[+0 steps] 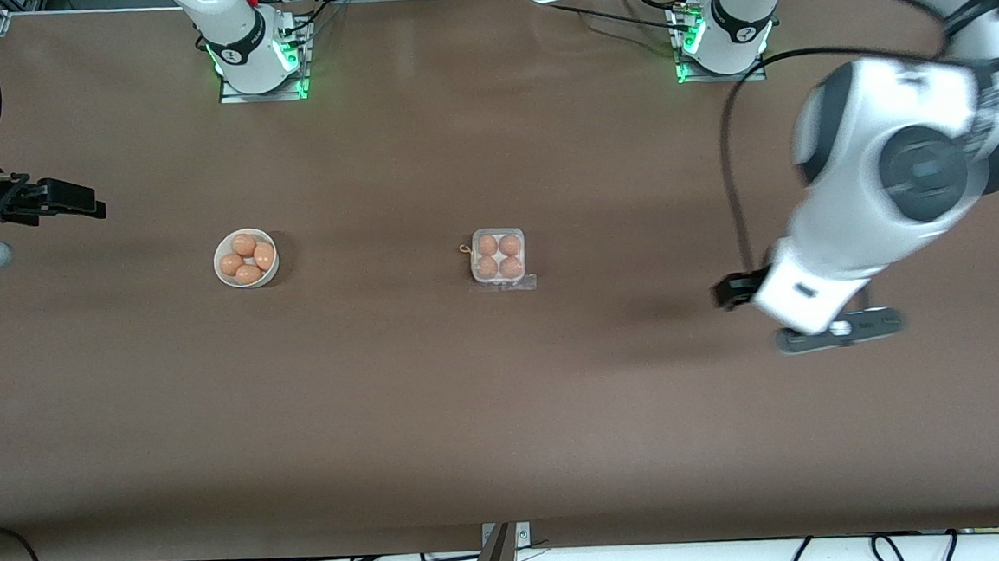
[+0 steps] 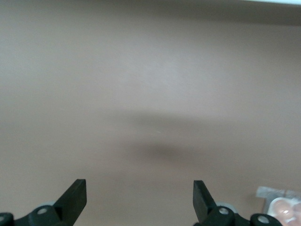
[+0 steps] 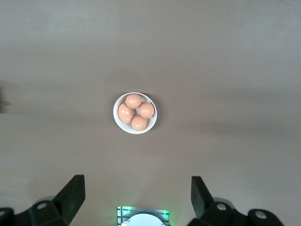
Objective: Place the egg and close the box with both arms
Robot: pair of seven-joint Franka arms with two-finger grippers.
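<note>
Front view: box (image 1: 499, 257) closed on four eggs mid-table, left gripper (image 2: 139, 200) and right gripper (image 3: 138, 197) jaws apart, bowl (image 1: 246, 259) with four eggs toward right arm's end

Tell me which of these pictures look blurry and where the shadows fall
Front view: the left arm is smeared by motion, with a soft shadow on the table beside it; the box and bowl are sharp. Left wrist view: soft, with a dark smudge of shadow on the table and the box blurred at the edge. Right wrist view: crisp, evenly lit.

Open table (image 1: 507, 401) btwn bowl (image 1: 246, 259), box (image 1: 499, 257)
</note>
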